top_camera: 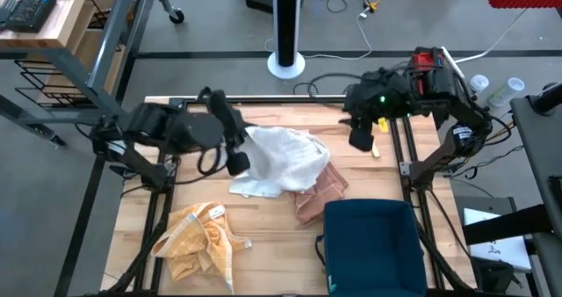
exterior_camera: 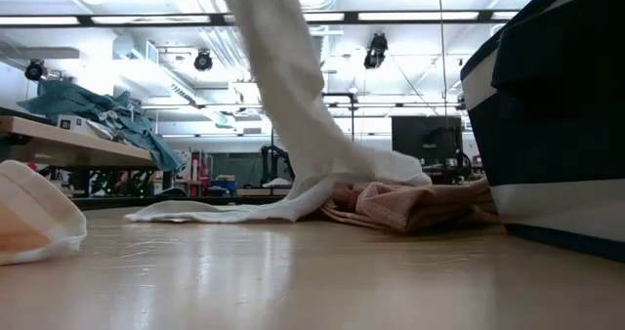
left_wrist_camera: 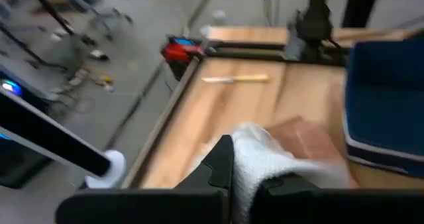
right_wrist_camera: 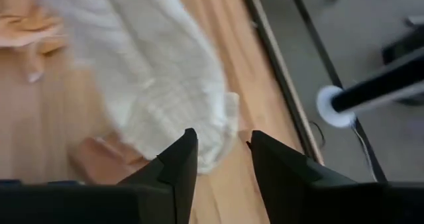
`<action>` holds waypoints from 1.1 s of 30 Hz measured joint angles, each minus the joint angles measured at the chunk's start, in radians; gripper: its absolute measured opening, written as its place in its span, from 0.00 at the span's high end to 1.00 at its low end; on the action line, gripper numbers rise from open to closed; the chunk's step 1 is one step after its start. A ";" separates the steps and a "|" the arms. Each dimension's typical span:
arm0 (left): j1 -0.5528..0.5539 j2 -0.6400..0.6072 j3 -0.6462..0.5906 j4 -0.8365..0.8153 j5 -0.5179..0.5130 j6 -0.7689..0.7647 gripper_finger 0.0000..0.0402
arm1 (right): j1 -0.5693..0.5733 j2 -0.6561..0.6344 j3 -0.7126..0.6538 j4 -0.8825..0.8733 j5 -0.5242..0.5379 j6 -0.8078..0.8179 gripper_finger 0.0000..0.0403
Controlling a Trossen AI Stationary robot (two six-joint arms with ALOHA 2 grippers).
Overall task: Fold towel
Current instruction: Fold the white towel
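Observation:
A white towel (top_camera: 283,161) is raised at its left end, where my left gripper (top_camera: 239,159) is shut on it. In the low view the white towel (exterior_camera: 278,86) hangs down in a long column. Its lower end spreads over the table and onto a crumpled pink towel (top_camera: 320,193). My right gripper (top_camera: 362,139) hovers open above the table's far right part, past the towel's right edge. Nothing is between its fingers (right_wrist_camera: 179,161). My left gripper pinches a bunched part of the white towel (left_wrist_camera: 246,174) between its two fingers (left_wrist_camera: 218,168). The fingers slant downward from the table's left side. The towel hangs slack below the hold, and its lower end (exterior_camera: 225,211) lies on the table and against the pink towel (exterior_camera: 410,205).
A yellow towel (top_camera: 198,237) lies crumpled at the near left. A dark blue bin (top_camera: 369,244) stands at the near right, close to the pink towel. A small pale stick (top_camera: 375,148) lies by the right arm's frame.

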State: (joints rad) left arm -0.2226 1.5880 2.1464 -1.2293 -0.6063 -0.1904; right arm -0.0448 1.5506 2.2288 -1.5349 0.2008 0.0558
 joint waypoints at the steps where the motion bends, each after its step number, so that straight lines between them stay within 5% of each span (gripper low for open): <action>1: 0.000 0.019 0.004 0.001 0.006 -0.002 1.00 | 0.019 0.000 -0.014 0.022 -0.001 -0.002 0.68; 13: 0.002 0.161 -0.005 -0.007 -0.009 -0.017 1.00 | 0.277 0.008 -0.407 0.485 0.001 -0.030 0.73; 29: 0.001 0.160 -0.256 0.027 -0.013 -0.194 1.00 | 0.310 -0.038 -1.009 1.346 0.014 0.006 0.61; 33: -0.002 0.152 -0.301 0.113 -0.004 -0.178 1.00 | 0.309 -0.003 -1.045 1.424 0.165 0.015 0.61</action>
State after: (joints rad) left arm -0.2246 1.7402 1.8450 -1.1159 -0.6105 -0.3685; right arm 0.2642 1.5481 1.1842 -0.1106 0.3658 0.0711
